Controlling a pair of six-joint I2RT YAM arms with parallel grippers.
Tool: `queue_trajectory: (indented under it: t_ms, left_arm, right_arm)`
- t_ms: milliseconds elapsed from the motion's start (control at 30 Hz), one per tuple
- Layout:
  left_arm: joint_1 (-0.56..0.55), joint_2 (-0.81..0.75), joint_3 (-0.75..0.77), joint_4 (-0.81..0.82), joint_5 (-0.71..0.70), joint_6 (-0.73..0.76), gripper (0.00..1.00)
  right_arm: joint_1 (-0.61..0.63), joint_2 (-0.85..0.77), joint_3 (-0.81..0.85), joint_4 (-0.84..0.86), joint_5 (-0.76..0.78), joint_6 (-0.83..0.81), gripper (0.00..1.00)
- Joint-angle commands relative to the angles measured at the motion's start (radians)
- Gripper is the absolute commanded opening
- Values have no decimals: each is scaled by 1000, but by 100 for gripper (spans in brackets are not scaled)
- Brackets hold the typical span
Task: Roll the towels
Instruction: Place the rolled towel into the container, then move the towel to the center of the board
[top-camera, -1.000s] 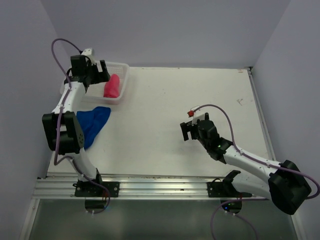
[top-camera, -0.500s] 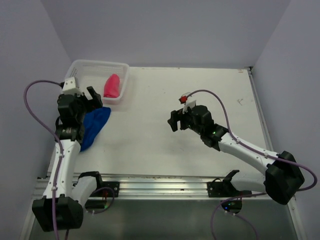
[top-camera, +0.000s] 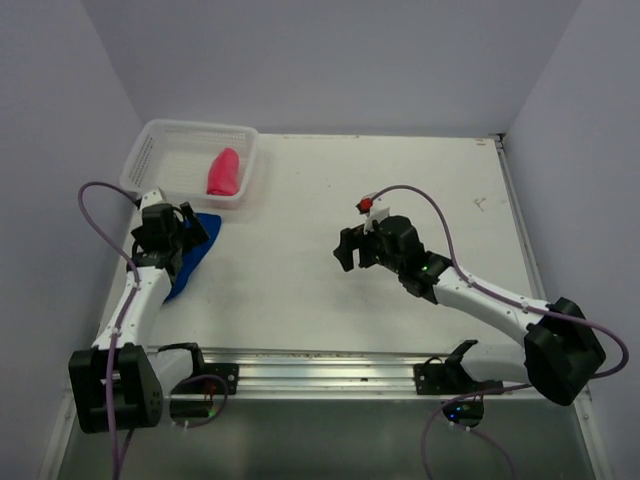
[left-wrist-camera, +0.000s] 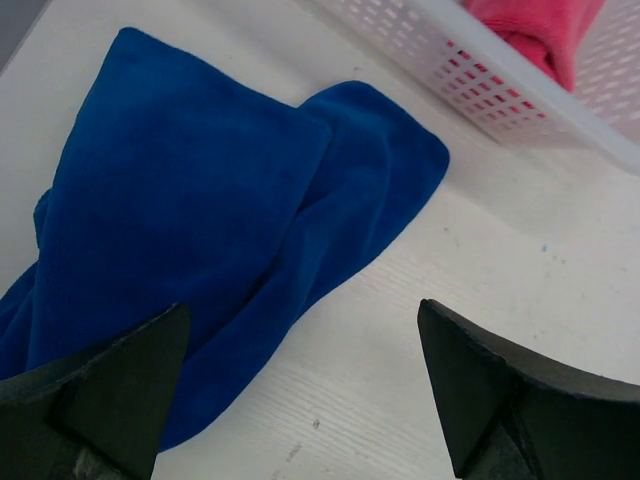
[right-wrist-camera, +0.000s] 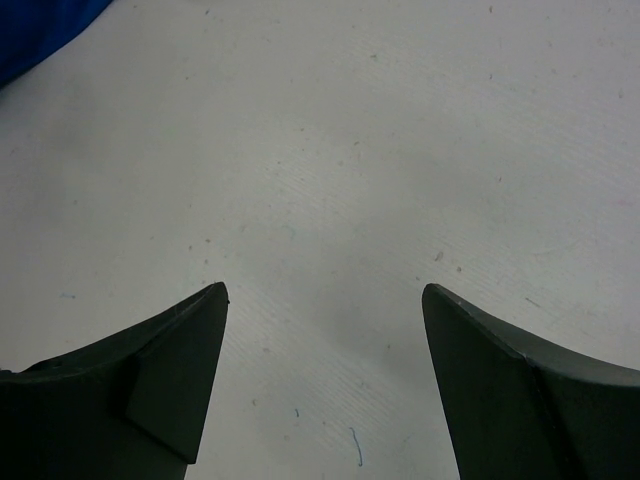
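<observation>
On the white counter, I see the left end effector spread wide above the crumpled blue towel; the right end effector, also spread, hovers mid-counter.

Gripper: black two-finger right gripper gaped wide.
Beneath: white speckled tabletop lay bare.
Upper-left corner: royal blue cloth towel edge showed.

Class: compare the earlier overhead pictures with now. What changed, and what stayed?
The left gripper drew back from the white basket and now hovers, open, over the blue towel. The right gripper shifted left, still open and empty. The pink towel stayed in the basket; the blue towel did not move.
</observation>
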Motion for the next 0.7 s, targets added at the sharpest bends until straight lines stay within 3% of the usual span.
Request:
queue_trajectory:
  t_ms: [0, 167, 433, 500, 533, 633, 667]
  left_arm:
    - [1, 66, 34, 25, -114, -36, 100]
    - [10, 190, -18, 117, -102, -30, 98]
    - [18, 316, -35, 172, -30, -17, 82]
    - [18, 320, -51, 207, -8, -22, 71]
    - [18, 324, -58, 218, 15, -23, 59]
    - [19, 332, -70, 230, 62, -36, 37]
    - [18, 330, -70, 226, 78, -45, 23]
  right_arm:
    - [2, -53, -30, 40, -12, 14, 82]
    - [1, -96, -56, 51, 14, 6, 84]
    - [-13, -277, -165, 49, 113, 15, 82]
    - [-18, -329, -183, 40, 119, 25, 79]
    - [-25, -346, -197, 31, 123, 28, 77]
    - [-33, -398, -215, 6, 142, 35, 73]
    - [-33, -408, -218, -2, 160, 35, 68]
